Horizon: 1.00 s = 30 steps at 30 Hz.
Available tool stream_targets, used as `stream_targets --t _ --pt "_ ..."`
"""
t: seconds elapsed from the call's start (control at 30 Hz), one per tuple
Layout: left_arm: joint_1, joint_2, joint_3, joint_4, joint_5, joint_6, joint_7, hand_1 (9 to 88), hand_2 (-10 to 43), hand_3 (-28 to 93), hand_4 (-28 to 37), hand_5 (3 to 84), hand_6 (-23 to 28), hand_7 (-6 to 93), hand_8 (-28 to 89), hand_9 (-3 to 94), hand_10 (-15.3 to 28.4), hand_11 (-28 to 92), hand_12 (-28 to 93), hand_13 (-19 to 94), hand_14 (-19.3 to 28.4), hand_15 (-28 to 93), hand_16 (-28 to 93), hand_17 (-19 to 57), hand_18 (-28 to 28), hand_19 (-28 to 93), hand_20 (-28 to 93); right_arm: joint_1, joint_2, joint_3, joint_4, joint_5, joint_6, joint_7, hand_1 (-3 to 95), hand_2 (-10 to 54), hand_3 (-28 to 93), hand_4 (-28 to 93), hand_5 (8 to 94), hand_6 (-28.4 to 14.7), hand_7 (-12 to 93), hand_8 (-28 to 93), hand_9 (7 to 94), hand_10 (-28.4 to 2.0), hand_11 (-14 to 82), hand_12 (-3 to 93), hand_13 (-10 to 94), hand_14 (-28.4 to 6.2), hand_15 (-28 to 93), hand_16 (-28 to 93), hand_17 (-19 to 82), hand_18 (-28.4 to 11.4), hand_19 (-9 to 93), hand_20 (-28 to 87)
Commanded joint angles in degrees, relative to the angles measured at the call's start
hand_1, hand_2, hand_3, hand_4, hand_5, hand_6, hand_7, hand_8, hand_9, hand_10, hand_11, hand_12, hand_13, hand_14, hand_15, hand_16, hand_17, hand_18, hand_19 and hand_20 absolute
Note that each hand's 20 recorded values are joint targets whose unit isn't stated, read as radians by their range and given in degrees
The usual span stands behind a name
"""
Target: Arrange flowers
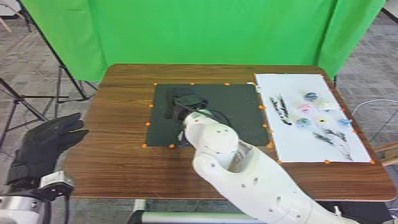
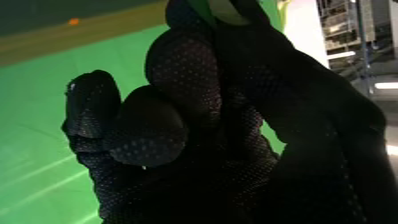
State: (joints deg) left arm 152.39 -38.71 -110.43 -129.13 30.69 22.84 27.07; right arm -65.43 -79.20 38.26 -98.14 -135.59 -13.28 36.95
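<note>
In the head view my right hand is over the upper left part of the dark mat. The right wrist view shows the right hand with its thumb and a finger pinching a thin green and pale piece; its other fingers are curled. What the piece is cannot be made out. A white sheet right of the mat bears a pink flower, several blue and pale flowers, dark sprigs and leafy stems. My left hand is open beside the table's left edge.
Small orange markers line the mat and the sheet on the brown wooden table. Behind the table hangs a green cloth. A black stand is on the floor at the left.
</note>
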Motion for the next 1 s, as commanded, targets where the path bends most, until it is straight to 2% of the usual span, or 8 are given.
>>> stream_targets --t 0.03,0.13,0.27,0.37,0.47,0.8,0.83,1.0 --pt "-11.9 -0.53 7.54 2.33 3.01 -3.03 -4.58 26.7 3.0 82 -21.3 42.3 11.8 19.7 -11 35.2 20.3 35 9 25 26.8 65 -14 -9.1 22.8 60 16 -2.8 -5.6 1.1 4.6 -0.7 -1.9 3.1 51.8 -9.5 77 -25 84.5 -3.9 32 24 83.7 -14.2 52.6 33.2 80 -9.5 79 28 43 -25.6 93 25" --pt "-13.2 -0.92 8.04 2.5 3.76 -3.83 -5.06 26.7 3.0 82 -21.3 42.3 11.8 19.7 -11 35.2 20.3 35 10 25 26.7 65 -14 -9.1 22.8 60 16 -3.7 -5.7 1.4 5.4 -1.4 -1.9 4.2 51.8 -9.5 77 -25 84.4 -3.8 32 24 83.7 -14.2 52.8 32.8 80 -9.5 79 28 43 -25.6 93 25" --pt "-13.5 -1.11 7.97 2.46 3.91 -3.98 -4.72 26.7 3.0 82 -21.2 42.3 11.8 19.7 -11 35.2 20.4 35 9 25 26.7 65 -14 -9.1 22.7 60 16 -4.9 -5.7 1.8 5.8 -2.0 -2.2 4.8 51.7 -9.5 77 -25 84.4 -3.7 32 23 83.7 -14.1 52.9 32.4 80 -9.6 79 28 43 -25.7 93 25" --pt "-14.3 -1.59 8.15 2.61 4.5 -4.8 -5.46 26.8 3.0 82 -21.2 42.3 11.8 19.7 -11 35.2 20.3 35 9 25 26.7 65 -14 -9.1 22.7 60 16 -5.3 -6.2 2.4 6.6 -2.5 -2.4 5.5 51.6 -9.5 77 -25 84.5 -3.5 32 22 83.9 -14.0 52.9 31.9 80 -9.6 79 28 43 -25.6 93 25" --pt "-14.5 -1.51 8.07 2.77 4.63 -5.17 -5.16 26.8 3.0 82 -21.1 42.3 11.8 19.7 -11 35.2 20.3 35 9 25 26.8 65 -14 -9.1 22.8 60 16 -5.5 -6.3 2.5 6.8 -3.2 -2.5 5.5 51.1 -9.5 76 -24 84.9 -2.5 32 21 84.2 -13.9 52.9 30.8 80 -9.5 78 28 43 -25.6 93 25" --pt "-15.5 -1.2 8.5 3.23 4.62 -5.31 -5.51 26.9 2.9 82 -21.1 42.3 11.7 19.6 -11 35.3 20.3 35 9 25 26.7 65 -14 -9.1 22.8 60 16 -4.7 -6.3 1.7 7.1 -3.1 -1.8 6.3 48.6 -9.5 72 -25 84.6 -1.9 34 19 84.4 -13.4 53.0 28.7 80 -9.3 78 27 43 -25.4 93 24" --pt "-15.8 -1.6 8.42 3.16 5.02 -5.45 -6.31 26.9 2.9 82 -21.1 42.3 11.7 19.6 -11 35.3 20.3 35 9 25 26.7 65 -14 -9.1 22.8 60 16 -4.8 -6.4 1.7 7.1 -3.0 -1.8 6.4 48.2 -9.5 72 -25 84.4 -1.9 34 19 84.4 -13.4 53.0 28.6 80 -9.3 77 27 43 -25.4 93 24" --pt "-15.7 -1.5 8.37 3.08 5.09 -5.57 -6.3 26.9 2.9 82 -21.1 42.3 11.7 19.6 -11 35.3 20.3 35 10 25 26.7 65 -14 -9.1 22.8 60 16 -4.5 -6.3 1.3 7.1 -3.7 -1.7 5.8 45.4 -9.5 72 -25 84.0 -2.0 34 18 84.1 -13.4 52.7 28.5 80 -9.4 77 27 43 -25.5 93 23"
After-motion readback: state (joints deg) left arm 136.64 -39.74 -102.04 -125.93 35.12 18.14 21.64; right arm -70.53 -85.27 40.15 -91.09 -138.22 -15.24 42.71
